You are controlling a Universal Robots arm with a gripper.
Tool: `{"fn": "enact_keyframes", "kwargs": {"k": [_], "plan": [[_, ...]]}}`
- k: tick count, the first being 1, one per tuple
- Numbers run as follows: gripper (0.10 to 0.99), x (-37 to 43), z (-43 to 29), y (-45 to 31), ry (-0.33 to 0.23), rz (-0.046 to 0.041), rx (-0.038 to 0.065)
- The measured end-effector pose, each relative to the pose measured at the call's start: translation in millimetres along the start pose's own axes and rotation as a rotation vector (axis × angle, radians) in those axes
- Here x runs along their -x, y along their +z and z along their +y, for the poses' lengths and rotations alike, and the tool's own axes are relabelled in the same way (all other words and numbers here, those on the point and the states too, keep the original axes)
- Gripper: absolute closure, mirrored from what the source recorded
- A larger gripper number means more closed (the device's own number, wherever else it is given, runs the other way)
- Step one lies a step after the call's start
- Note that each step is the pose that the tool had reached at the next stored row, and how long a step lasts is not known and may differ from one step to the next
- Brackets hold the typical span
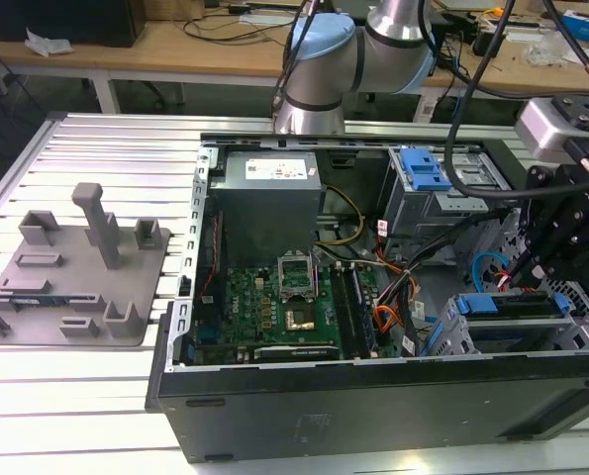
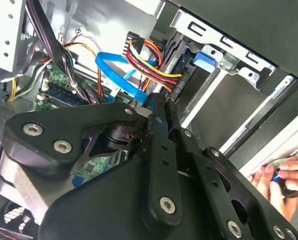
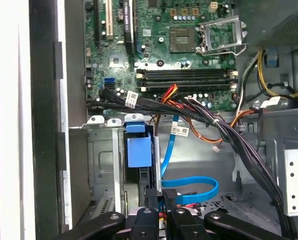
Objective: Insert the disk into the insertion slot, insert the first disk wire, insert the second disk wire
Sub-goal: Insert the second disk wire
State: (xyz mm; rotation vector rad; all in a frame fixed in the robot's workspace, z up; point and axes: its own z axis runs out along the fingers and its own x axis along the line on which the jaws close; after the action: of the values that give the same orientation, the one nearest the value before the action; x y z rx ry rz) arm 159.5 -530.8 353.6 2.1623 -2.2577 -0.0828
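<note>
- Computer case (image 1: 373, 411): an open dark tower lying on its side on a slatted aluminium table (image 1: 96, 396); the green motherboard (image 1: 274, 307) occupies its floor.
- Arm and gripper (image 1: 532, 272): the black gripper reaches down into the end of the case at the exterior view's right, just above the drive cages.
- Gripper state: in the second wrist view the two black fingers (image 2: 161, 130) lie pressed close together with their tips at the dark plug of the first disk wire (image 2: 149, 62); whether the plug is clamped between them cannot be told.
- First disk wire: a bundle of red, orange and yellow strands running from a dark connector block down to the fingertips.
- Second disk wire (image 3: 189, 182): a bright blue flat cable looping across the grey cage floor just beside the gripper in both wrist views.
- Disk (image 1: 507, 302): its blue carrier sits inside the insertion slot (image 1: 502, 336), the low grey cage directly beneath the gripper.
- A person's hand (image 2: 281, 175) appears at the edge of the second wrist view.
- Grey fixture plate (image 1: 66, 277): rests on the table, close beside the case.
</note>
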Motion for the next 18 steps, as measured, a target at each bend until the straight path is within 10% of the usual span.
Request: {"fn": "enact_keyframes", "kwargs": {"k": [18], "plan": [[0.925, -4.5, 0.7, 1.9, 0.001, 0.0001, 0.0]]}}
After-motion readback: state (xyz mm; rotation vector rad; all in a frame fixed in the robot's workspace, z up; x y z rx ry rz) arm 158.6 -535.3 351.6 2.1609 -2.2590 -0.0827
